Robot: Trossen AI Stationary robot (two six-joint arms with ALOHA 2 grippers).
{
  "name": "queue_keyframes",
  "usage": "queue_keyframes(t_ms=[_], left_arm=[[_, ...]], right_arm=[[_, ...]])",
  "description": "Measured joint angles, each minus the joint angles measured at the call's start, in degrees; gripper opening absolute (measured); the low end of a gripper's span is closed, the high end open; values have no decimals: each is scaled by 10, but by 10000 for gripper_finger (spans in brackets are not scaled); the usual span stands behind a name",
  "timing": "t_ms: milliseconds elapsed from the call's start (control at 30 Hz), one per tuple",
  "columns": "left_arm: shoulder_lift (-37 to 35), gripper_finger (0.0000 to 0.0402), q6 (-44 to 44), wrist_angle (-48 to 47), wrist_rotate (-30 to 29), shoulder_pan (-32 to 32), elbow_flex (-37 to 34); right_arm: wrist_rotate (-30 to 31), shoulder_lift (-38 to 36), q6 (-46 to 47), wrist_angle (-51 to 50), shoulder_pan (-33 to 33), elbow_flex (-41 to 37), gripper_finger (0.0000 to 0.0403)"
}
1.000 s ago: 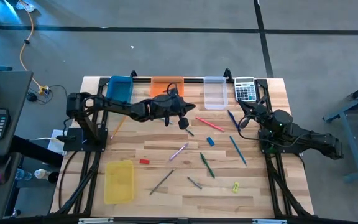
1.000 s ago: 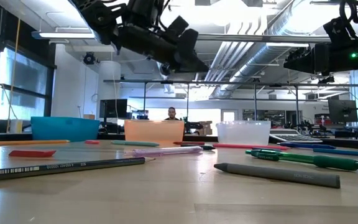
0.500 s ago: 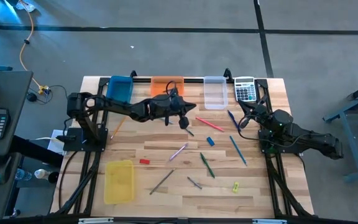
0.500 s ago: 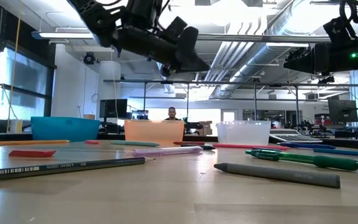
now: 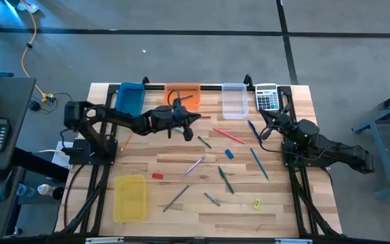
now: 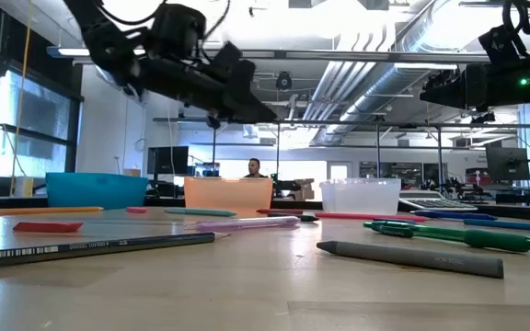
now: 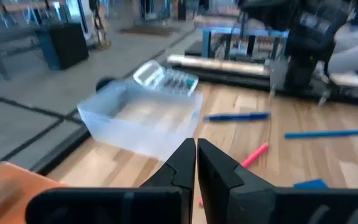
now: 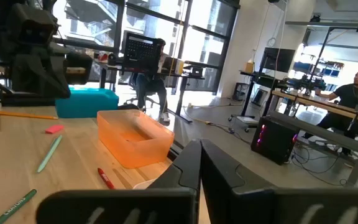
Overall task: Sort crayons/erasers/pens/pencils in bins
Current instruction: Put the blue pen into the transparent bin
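Left hand (image 5: 190, 117): fingers pressed together, empty, hovering beside the orange bin (image 5: 182, 93). Right hand (image 5: 263, 127): pressed together, empty, near the calculator (image 5: 267, 98). Pens (image 5: 258, 163), pencils (image 5: 177, 197), crayons (image 5: 211, 198) lay loose on the tabletop (image 5: 181, 163). Pencil lettering illegible.

This is a robotics lab inside a big open industrial office. A wooden bench (image 5: 202, 196) stands on a grey concrete floor (image 5: 181, 54) crossed by dark tape lines, with two dark robot arms mounted at its sides. Overhead run bare silver ducts (image 6: 375, 55) and strip lights (image 6: 118, 52). Tall windows (image 8: 104, 18) line the far wall, and desks with monitors (image 8: 140, 46), a computer tower (image 8: 277, 140) and cables fill the room. A person (image 8: 353, 93) sits at a desk far back, and a yellow cable (image 5: 27, 51) trails over the floor
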Motion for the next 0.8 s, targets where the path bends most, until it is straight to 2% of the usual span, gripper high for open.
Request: queue_keyframes(t_ms=[300, 467, 800], left_arm=[[-76, 7, 5, 26, 12, 8, -58], [-98, 7, 4, 49, 55, 20, -84], [-124, 7, 4, 58, 58, 39, -109]], right_arm=[[0, 0, 0, 0, 0, 0, 0], [0, 0, 0, 0, 0, 0, 0], [0, 0, 0, 0, 0, 0, 0]])
